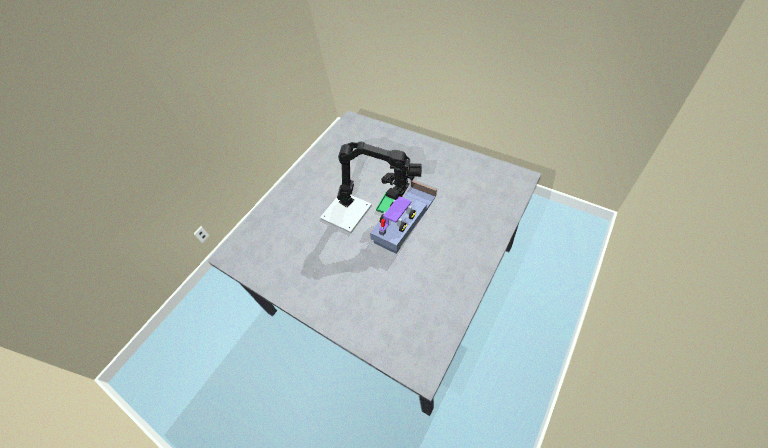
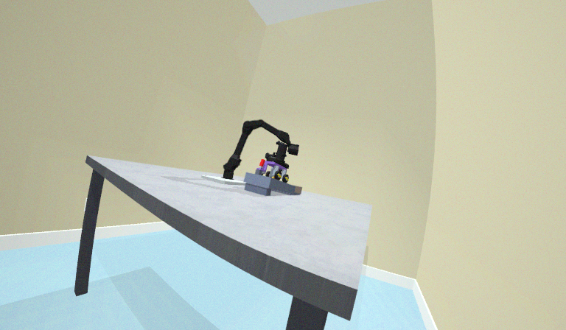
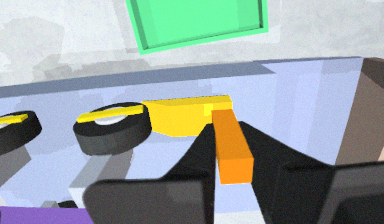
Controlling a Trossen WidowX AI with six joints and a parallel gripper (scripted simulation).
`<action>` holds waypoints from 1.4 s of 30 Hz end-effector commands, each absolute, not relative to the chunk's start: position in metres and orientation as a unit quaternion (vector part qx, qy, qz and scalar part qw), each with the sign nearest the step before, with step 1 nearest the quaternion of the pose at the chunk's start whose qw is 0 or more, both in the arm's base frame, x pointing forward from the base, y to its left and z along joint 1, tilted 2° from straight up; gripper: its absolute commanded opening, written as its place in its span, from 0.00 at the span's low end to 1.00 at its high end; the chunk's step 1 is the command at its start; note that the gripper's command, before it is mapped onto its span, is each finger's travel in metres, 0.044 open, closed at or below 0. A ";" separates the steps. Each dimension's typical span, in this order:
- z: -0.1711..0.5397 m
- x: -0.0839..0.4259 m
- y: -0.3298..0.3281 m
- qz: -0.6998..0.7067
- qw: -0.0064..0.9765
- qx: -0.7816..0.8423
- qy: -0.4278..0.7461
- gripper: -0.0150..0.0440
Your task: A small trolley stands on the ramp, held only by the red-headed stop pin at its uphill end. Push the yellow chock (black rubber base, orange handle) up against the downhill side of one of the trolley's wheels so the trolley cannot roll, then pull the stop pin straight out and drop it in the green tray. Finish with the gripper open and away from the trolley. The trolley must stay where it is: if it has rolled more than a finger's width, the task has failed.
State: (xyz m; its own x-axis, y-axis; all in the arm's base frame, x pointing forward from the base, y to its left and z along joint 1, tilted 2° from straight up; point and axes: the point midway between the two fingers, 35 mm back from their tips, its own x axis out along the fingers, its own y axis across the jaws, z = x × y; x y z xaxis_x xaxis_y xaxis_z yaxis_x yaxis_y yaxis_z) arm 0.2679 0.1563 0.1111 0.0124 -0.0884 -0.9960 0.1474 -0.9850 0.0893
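Note:
The yellow chock (image 3: 182, 116) is on the ramp (image 3: 305, 94) (image 1: 390, 245) (image 2: 257, 182), its left end at the downhill side of a black wheel (image 3: 114, 134); I see no gap between them. My gripper (image 3: 224, 128) is shut on the chock's orange handle (image 3: 236, 170). The chock's rubber base is hidden. The purple-topped trolley (image 1: 397, 209) (image 2: 275, 164) stands on the ramp. The red-headed stop pin (image 1: 382, 223) (image 2: 261, 163) stands upright at the trolley's uphill end. The green tray (image 3: 200, 14) (image 1: 385, 202) lies beside the ramp and holds nothing in the part that shows.
A brown end board (image 3: 360, 114) (image 1: 423, 188) (image 2: 298, 190) closes the ramp's low end. The arm's white base plate (image 1: 345, 219) (image 2: 225, 180) is on the table (image 1: 317, 318) (image 2: 292, 226), on the tray's side of the ramp. The trolley's top is close to the gripper.

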 end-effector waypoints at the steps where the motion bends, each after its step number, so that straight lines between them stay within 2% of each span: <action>1: 0.111 0.268 0.156 -0.702 0.083 0.707 0.020 0.39; 5: 0.111 0.268 0.156 -0.702 0.083 0.707 0.020 0.57; 6: 0.111 0.268 0.156 -0.702 0.083 0.707 0.020 0.58; 27: 0.170 0.267 0.162 -0.702 0.087 0.707 0.020 0.58; 31: 0.162 0.265 0.161 -0.704 0.089 0.704 0.022 0.75; 35: 0.181 0.273 0.148 -0.677 0.073 0.733 0.018 0.58; 42: 0.188 0.292 0.116 -0.665 -0.023 0.740 -0.096 0.58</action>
